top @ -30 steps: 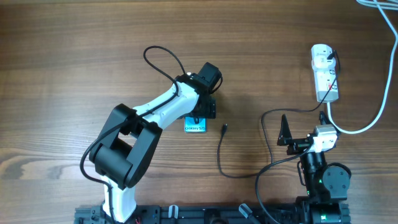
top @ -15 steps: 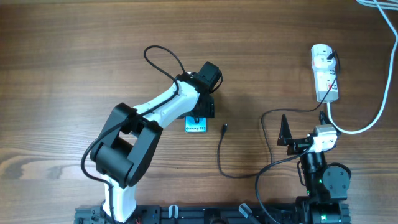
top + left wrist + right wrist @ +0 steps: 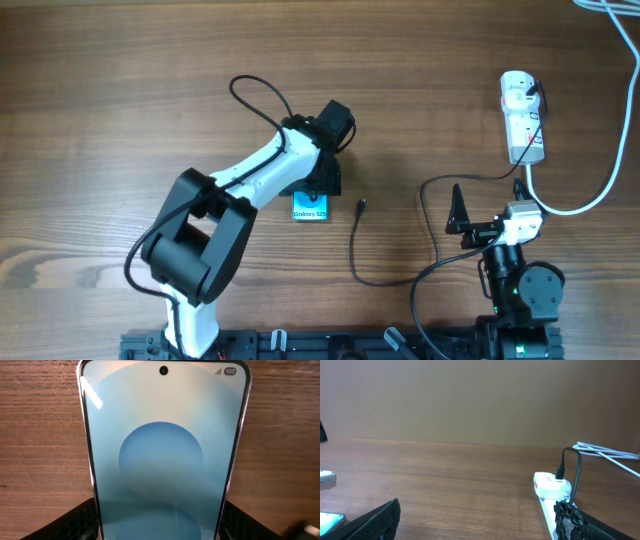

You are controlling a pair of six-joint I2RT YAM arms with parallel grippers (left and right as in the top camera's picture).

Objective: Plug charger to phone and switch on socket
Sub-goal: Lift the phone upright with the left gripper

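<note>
Dark wood-grain table (image 3: 100,100), seemingly plain tan wall (image 3: 470,395)

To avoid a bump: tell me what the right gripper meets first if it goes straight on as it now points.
Probably the socket: its near end lies just ahead of one finger of the right gripper. Between the fingers only bare table and the wall beyond show. Depth is hard to judge.

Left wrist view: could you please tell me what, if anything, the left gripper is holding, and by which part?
The left gripper clamps the phone by its two long side edges, at the end away from the front camera.
</note>
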